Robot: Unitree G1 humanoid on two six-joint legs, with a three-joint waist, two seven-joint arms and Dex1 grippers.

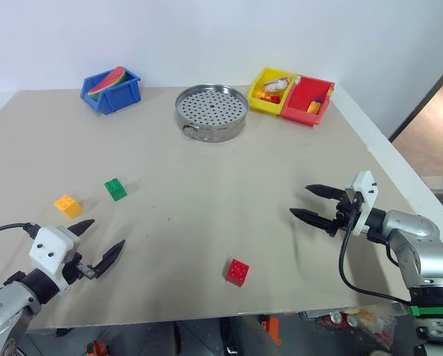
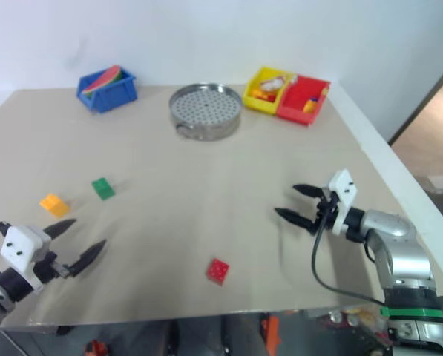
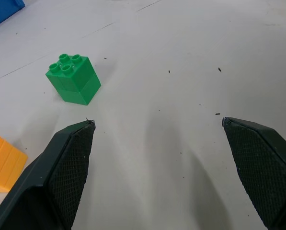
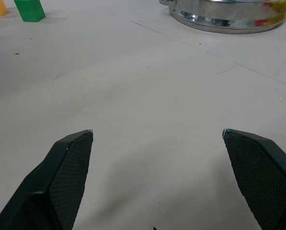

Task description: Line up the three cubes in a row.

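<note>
Three studded cubes lie apart on the beige table. The green cube (image 1: 116,188) and the orange-yellow cube (image 1: 67,205) sit close together at the left; the red cube (image 1: 237,271) rests alone near the front edge, in the middle. My left gripper (image 1: 101,241) hovers open at the front left, a short way in front of the orange-yellow cube, holding nothing. In the left wrist view the green cube (image 3: 73,78) and a corner of the orange-yellow cube (image 3: 4,163) lie beyond its fingers. My right gripper (image 1: 305,202) is open and empty at the right, pointing left, well right of the red cube.
At the back stand a blue bin (image 1: 111,90) with a watermelon-slice toy, a round perforated metal pan (image 1: 211,113), and a yellow bin (image 1: 271,91) beside a red bin (image 1: 308,100), both holding small toys. The table's front edge runs just below the red cube.
</note>
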